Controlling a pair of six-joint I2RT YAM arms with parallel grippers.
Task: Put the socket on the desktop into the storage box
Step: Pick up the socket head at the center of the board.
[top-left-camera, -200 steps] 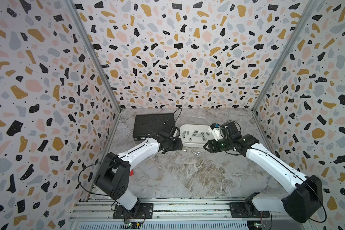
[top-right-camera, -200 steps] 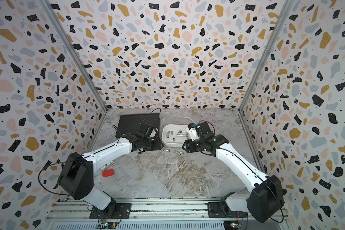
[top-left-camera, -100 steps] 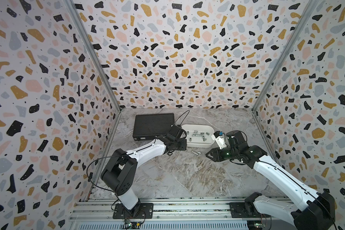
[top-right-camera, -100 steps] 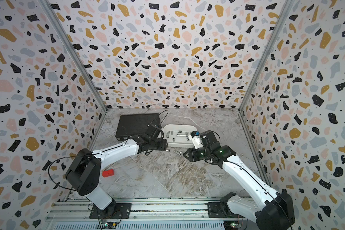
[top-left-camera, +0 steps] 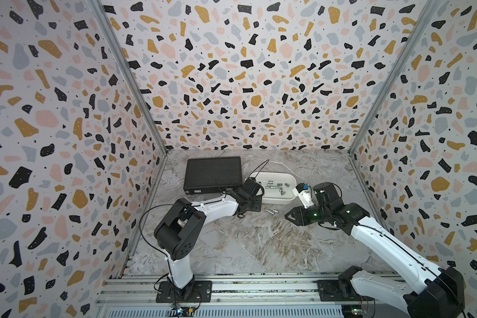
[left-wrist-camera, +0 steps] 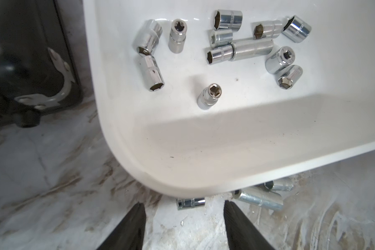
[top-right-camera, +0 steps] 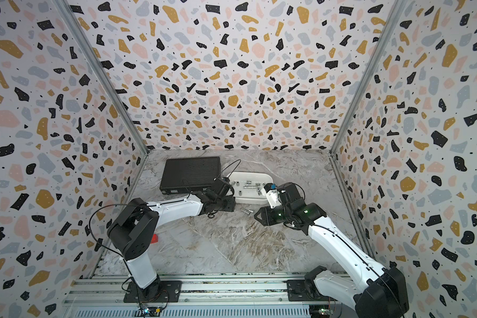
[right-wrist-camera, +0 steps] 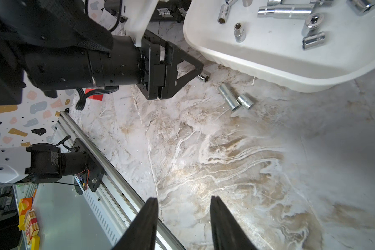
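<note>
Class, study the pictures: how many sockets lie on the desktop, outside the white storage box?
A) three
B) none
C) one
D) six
A: the desktop outside the storage box holds exactly three, a short socket, a long socket and a small socket right beside the long one.

A black ribbed case point(top-left-camera: 212, 174) lies flat near the back left corner of the desktop point(top-left-camera: 259, 247). A small red object point(top-right-camera: 155, 238) sits by the left edge. Terrazzo-patterned walls point(top-left-camera: 245, 68) close three sides; an aluminium rail point(top-left-camera: 259, 286) runs along the front.
</note>
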